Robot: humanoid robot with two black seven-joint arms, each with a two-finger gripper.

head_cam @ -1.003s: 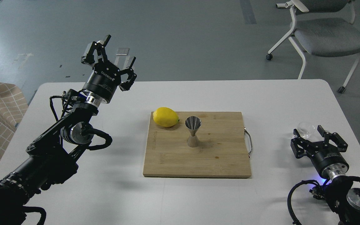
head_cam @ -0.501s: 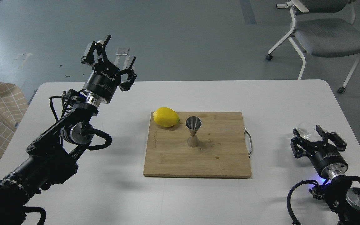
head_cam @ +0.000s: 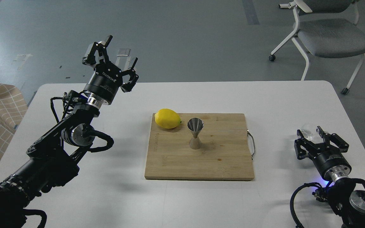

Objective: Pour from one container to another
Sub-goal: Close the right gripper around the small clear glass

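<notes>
My right gripper (head_cam: pixel 313 136) has its fingers spread around the glass cup (head_cam: pixel 309 130) on the bench (head_cam: pixel 106 196), though contact looks unclear. I'd centre it, close gently, then carry it level to the jigger (head_cam: pixel 195 133) on the board (head_cam: pixel 201 161); left gripper (head_cam: pixel 116 54) hangs spread, idle.

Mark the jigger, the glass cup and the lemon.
jigger (head_cam: pixel 195 136), head view, narrow waist.
glass cup (head_cam: pixel 309 130), head view, clear wall above the right gripper.
lemon (head_cam: pixel 168 118), head view, middle of the rind.
</notes>
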